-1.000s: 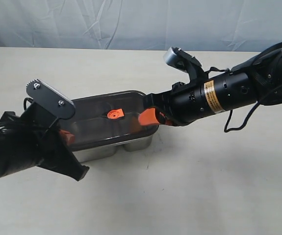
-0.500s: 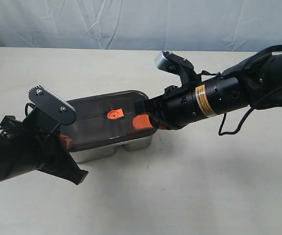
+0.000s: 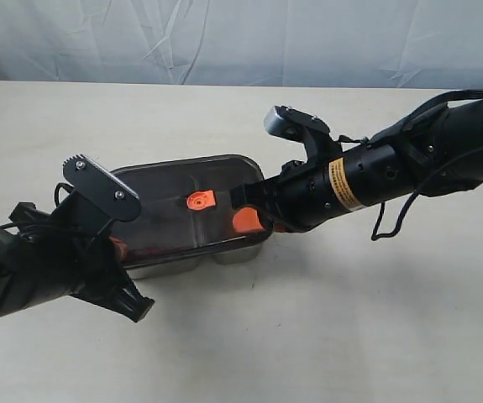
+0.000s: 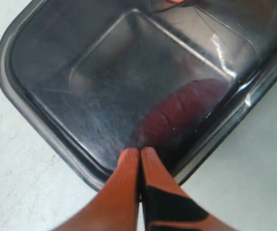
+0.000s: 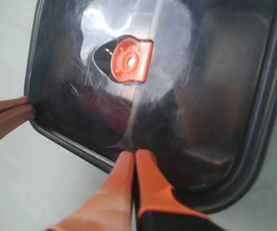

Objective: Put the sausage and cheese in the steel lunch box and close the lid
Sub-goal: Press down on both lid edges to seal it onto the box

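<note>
The steel lunch box [image 3: 182, 267] stands mid-table with the dark see-through lid [image 3: 170, 214] lying on it. The lid's orange valve tab [image 3: 199, 200] sits at its centre [image 5: 131, 60]. My left gripper [image 3: 117, 246] is shut, its tips [image 4: 140, 151] resting on the lid [image 4: 104, 82] near one end. The red sausage [image 4: 181, 110] shows dimly through the lid below them. At the other end my right gripper [image 3: 245, 220] is shut too, tips [image 5: 135, 155] on the lid's rim [image 5: 215, 72]. A brownish shape [image 5: 205, 115] under the lid may be the cheese; I cannot tell.
A pale tabletop [image 3: 325, 336] surrounds the box, and a wrinkled white cloth backdrop [image 3: 224, 38] hangs behind it. The two black arms reach in from either side. The left gripper's orange fingers [image 5: 8, 115] show at the edge of the right wrist view.
My right gripper has moved down onto the lid's right end. The lid now lies flatter on the box. The left arm has shifted slightly right.
</note>
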Controlling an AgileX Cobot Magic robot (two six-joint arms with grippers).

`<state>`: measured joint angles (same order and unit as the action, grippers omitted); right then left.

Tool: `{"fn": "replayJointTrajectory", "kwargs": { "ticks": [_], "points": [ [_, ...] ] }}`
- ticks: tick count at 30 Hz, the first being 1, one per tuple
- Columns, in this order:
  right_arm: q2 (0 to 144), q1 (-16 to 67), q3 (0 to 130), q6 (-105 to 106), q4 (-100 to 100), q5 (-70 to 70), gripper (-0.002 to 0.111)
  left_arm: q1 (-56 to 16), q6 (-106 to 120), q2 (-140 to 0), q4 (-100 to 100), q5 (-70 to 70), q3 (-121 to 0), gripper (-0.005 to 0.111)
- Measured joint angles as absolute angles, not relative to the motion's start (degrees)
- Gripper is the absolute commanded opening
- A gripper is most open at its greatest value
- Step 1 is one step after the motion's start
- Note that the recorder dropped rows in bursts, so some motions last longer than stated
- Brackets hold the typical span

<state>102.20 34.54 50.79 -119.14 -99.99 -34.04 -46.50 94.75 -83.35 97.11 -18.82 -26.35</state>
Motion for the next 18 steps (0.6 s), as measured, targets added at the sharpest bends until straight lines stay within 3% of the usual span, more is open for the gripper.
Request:
{"fn": "replayJointTrajectory", "kwargs": {
  "ticks": [18],
  "points": [
    [98.6, 34.5, 50.8, -119.1, -100.0, -33.9, -0.001, -46.5, 94.9, -74.9, 99.3, -26.8, -27.9, 0.0]
  ]
}}
